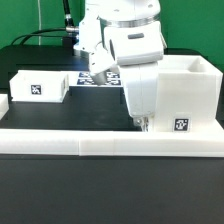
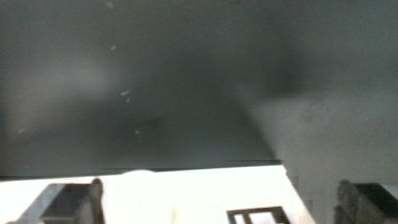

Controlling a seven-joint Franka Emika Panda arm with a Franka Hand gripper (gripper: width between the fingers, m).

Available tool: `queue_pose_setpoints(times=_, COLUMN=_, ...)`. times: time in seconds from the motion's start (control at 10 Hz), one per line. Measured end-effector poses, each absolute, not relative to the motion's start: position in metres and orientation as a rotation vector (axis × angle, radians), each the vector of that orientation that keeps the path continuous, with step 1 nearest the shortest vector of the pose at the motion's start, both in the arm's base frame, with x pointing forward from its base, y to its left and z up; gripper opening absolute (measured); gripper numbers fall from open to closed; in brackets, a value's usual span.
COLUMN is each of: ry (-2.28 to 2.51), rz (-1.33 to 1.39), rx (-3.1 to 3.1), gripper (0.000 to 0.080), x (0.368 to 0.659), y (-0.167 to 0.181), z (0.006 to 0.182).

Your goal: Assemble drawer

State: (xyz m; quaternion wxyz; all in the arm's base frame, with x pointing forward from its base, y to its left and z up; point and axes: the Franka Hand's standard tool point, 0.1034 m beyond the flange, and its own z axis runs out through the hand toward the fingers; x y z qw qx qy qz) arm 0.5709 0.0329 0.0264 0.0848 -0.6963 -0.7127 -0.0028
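Observation:
The drawer's large boxy shell (image 1: 186, 92) stands at the exterior view's right, with a tag on its near face. One open-top tray (image 1: 44, 86) with a tag lies at the left. My gripper (image 1: 143, 122) hangs low just left of the shell, close to the table by the front wall. In the wrist view its dark fingers (image 2: 68, 205) stand wide apart with a white tagged part (image 2: 196, 195) between them. A gap shows on one side. Which part it is I cannot tell. The gripper (image 2: 214, 205) is open.
A long low white border wall (image 1: 100, 142) runs along the front. The marker board (image 1: 92, 78) lies flat behind the arm. Another white piece (image 1: 3, 102) shows at the far left edge. The table top is black.

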Motion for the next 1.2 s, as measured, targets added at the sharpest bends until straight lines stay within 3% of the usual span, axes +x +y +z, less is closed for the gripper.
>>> queue_pose_setpoints(times=0.4, ry=-2.18, rz=-0.019, rx=-2.017, gripper=0.0649, x=0.57, y=0.025, z=0.024)
queue_pose_setpoints(times=0.8, ry=-2.282, rz=-0.034, rx=-1.911, gripper=0.0649, x=0.564, y=-0.025, z=0.035)
queue_pose_setpoints(times=1.2, ry=-2.299, rz=-0.121, rx=-2.04, gripper=0.0649, x=0.52, y=-0.035, z=0.042)
